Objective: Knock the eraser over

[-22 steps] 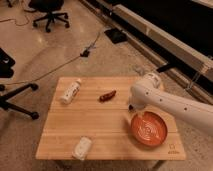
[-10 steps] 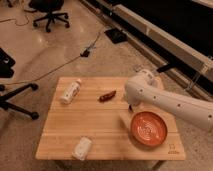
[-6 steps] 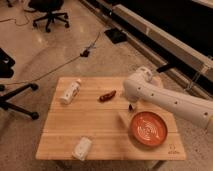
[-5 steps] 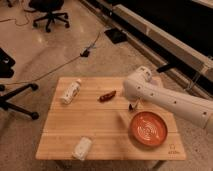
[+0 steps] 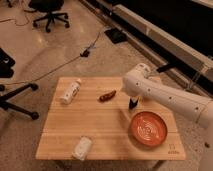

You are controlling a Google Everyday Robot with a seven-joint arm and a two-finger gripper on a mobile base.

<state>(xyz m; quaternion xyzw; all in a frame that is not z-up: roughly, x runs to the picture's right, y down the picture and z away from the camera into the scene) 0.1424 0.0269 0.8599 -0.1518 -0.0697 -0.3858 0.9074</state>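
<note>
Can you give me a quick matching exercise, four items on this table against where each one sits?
Things:
1. white bottle
2. red-brown item
3. orange bowl
4. gripper

Places:
A. front right of the table
B. lying near the back left corner
C. hanging just behind the bowl
D. back centre, left of the gripper

Pairs: 1-B, 2-D, 3-A, 4-C
</note>
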